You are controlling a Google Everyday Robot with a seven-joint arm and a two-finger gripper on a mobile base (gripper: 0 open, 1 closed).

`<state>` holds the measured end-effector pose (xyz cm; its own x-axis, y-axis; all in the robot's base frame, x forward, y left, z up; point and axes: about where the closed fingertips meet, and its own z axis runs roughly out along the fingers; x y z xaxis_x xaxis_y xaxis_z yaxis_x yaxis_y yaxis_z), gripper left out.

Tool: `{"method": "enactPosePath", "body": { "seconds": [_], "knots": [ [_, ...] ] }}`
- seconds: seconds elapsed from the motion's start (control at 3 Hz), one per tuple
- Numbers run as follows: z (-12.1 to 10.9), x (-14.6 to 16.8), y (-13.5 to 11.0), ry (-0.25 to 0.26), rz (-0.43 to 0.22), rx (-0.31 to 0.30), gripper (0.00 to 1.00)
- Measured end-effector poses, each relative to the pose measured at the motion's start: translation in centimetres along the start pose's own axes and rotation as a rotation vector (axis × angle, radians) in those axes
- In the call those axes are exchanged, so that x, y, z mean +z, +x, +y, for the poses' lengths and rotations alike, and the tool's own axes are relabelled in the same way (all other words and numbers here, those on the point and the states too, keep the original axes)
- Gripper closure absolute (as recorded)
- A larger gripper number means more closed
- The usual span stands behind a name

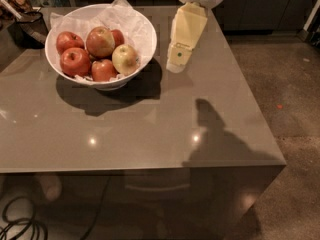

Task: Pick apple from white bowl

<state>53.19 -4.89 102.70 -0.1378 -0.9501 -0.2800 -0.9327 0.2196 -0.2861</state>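
Observation:
The white bowl (pixel 139 25), lined with crumpled white paper, stands at the back left of the grey table (pixel 150 124). It holds several apples. The pale yellow-green apple (pixel 125 59) lies at the bowl's right front, beside plain red apples and a larger streaked apple (pixel 100 41). My gripper (pixel 176 64), cream-coloured, hangs above the table just right of the bowl, apart from it and from the apple, pointing down and slightly left.
Dark clutter (pixel 22 9) lies at the far left behind the bowl. The table's right edge drops to a speckled floor (pixel 295 109). Cables (pixel 20 224) lie on the floor at the front left.

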Motion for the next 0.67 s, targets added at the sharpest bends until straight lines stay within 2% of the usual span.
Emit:
{"method": "enactPosePath", "body": {
  "seconds": [0.67],
  "knots": [
    [-1.8,3.2,-3.6,-0.092,-0.068,0.074,0.00]
  ]
}}
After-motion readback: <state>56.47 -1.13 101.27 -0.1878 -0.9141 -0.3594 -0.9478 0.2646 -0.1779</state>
